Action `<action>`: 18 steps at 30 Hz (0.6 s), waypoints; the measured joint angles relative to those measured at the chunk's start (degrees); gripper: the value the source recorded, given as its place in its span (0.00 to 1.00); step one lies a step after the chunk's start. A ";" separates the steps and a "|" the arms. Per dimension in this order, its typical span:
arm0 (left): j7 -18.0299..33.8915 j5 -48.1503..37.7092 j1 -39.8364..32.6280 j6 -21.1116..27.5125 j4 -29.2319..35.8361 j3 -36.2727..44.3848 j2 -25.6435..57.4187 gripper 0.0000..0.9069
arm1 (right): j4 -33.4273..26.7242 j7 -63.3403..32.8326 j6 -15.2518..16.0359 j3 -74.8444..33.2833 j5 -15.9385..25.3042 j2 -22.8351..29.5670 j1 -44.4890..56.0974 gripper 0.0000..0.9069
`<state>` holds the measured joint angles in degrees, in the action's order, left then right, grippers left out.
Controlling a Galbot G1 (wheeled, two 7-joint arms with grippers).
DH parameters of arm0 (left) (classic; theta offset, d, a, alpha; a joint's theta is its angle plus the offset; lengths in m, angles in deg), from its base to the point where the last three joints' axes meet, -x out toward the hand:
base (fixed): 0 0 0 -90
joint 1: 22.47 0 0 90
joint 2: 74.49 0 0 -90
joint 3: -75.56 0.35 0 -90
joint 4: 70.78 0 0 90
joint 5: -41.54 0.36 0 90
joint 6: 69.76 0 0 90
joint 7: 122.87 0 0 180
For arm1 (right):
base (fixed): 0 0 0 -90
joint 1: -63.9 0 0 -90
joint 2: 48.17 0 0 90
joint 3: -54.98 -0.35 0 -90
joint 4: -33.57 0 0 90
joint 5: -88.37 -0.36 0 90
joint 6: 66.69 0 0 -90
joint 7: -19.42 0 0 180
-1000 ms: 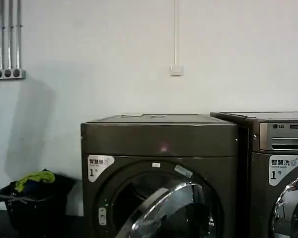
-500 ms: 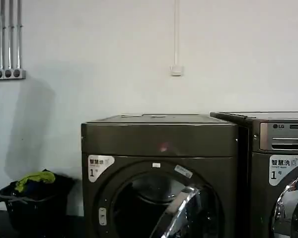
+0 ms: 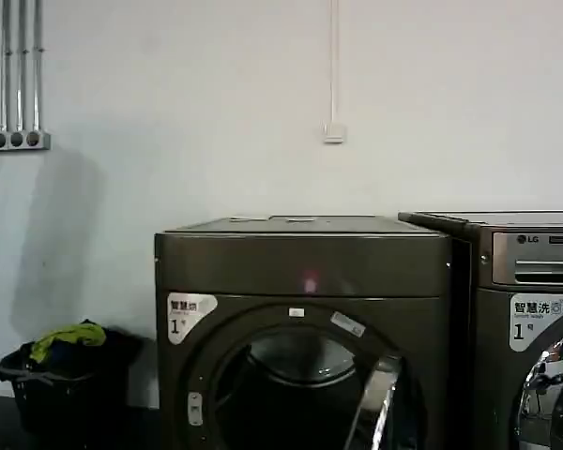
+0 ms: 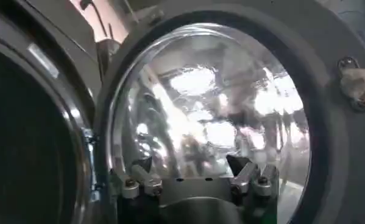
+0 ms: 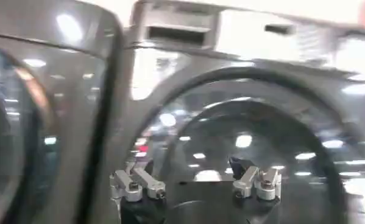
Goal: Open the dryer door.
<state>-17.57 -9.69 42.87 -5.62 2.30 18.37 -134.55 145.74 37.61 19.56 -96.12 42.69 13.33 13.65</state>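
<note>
The dryer point(image 3: 300, 262) stands in the middle of the head view, a dark bronze-grey box with a white "1" sticker point(image 3: 188, 312). Its dryer door point(image 3: 377, 403) is swung out on the right-hand hinge and shows nearly edge-on, leaving the dark drum mouth point(image 3: 281, 394) exposed. In the left wrist view the door's inner glass bowl point(image 4: 212, 103) is close in front of my left gripper point(image 4: 191, 171), which is open and holds nothing; the drum opening point(image 4: 24, 134) lies beside it. My right gripper point(image 5: 191, 175) is open and empty before the neighbouring machine's round door point(image 5: 261, 128).
The LG-marked machine point(image 3: 535, 272) stands tight against the dryer's right side. A dark laundry basket point(image 3: 61, 375) with yellow-green clothes sits on the floor to the left, by the white wall. The door's latch point(image 4: 356, 82) sticks out from its rim.
The dryer door has swung further out toward the right, from about half open to nearly edge-on, uncovering more of the drum.
</note>
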 joint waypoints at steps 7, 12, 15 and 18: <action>0.02 0.04 -2.77 -0.32 -1.55 3.87 -1.83 1.00 | -1.29 -0.56 0.04 -9.43 -0.14 5.65 0.49 1.00; 0.86 0.55 -4.40 -0.44 -2.44 6.04 -3.29 1.00 | -2.55 -2.35 0.90 -15.55 -0.68 9.07 0.26 1.00; 1.06 0.58 -5.18 -0.44 -2.73 7.40 -4.16 1.00 | -3.62 -3.40 0.92 -18.76 -0.80 10.85 0.51 1.00; 1.31 0.50 -5.79 -0.43 -2.58 8.62 -4.72 1.00 | -5.20 -4.56 0.66 -21.85 -0.23 11.70 0.61 1.00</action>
<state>-16.26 -9.19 37.08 -6.05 -0.28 26.99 -139.28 140.54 33.05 20.21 -117.97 42.46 25.03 14.27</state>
